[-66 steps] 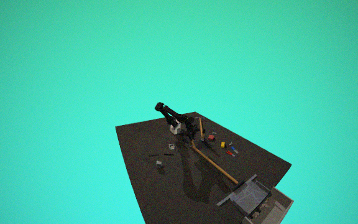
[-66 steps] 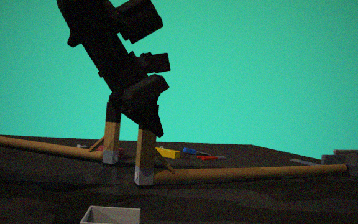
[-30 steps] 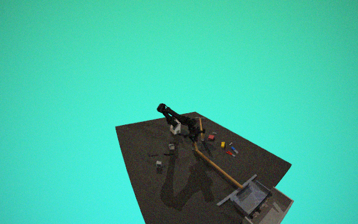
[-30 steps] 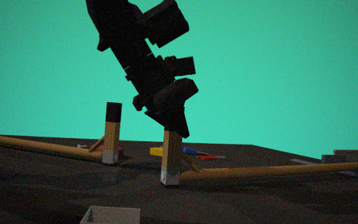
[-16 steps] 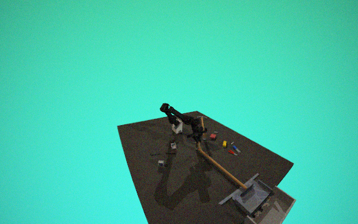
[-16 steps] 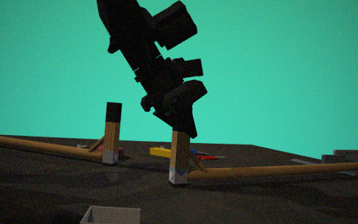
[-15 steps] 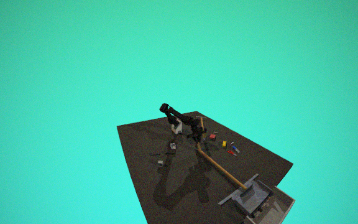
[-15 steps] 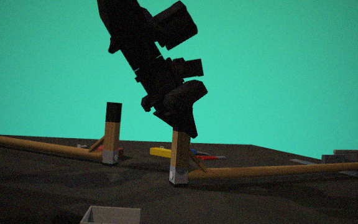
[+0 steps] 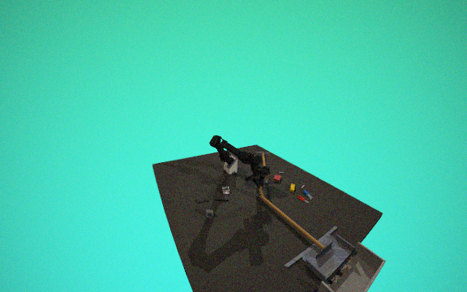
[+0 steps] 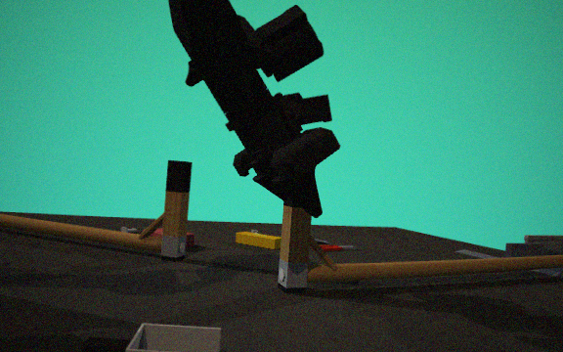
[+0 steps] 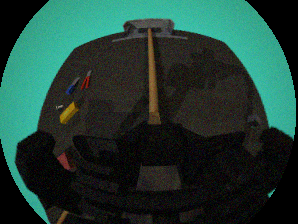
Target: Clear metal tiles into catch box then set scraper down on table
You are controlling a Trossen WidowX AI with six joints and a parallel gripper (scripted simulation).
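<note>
Atop the upright wooden grip of the long scraper (image 9: 292, 221) (image 10: 294, 235) (image 11: 153, 75), the black parallel-jaw gripper (image 9: 259, 178) (image 10: 303, 207) is clamped on it, the handle reaching the grey steel bench plate (image 9: 332, 264), whose pale catch box (image 9: 373, 273) shows its inside only from above.

Left of the held scraper's grip post (image 10: 295, 235), a yellow block (image 9: 293, 187) (image 10: 258, 240) (image 11: 69, 113) and red-handled tool (image 9: 302, 199) (image 10: 330, 247) (image 11: 86, 81) obstruct low passage. Second upright post (image 10: 176, 215) blocks the same side; open air above it.
</note>
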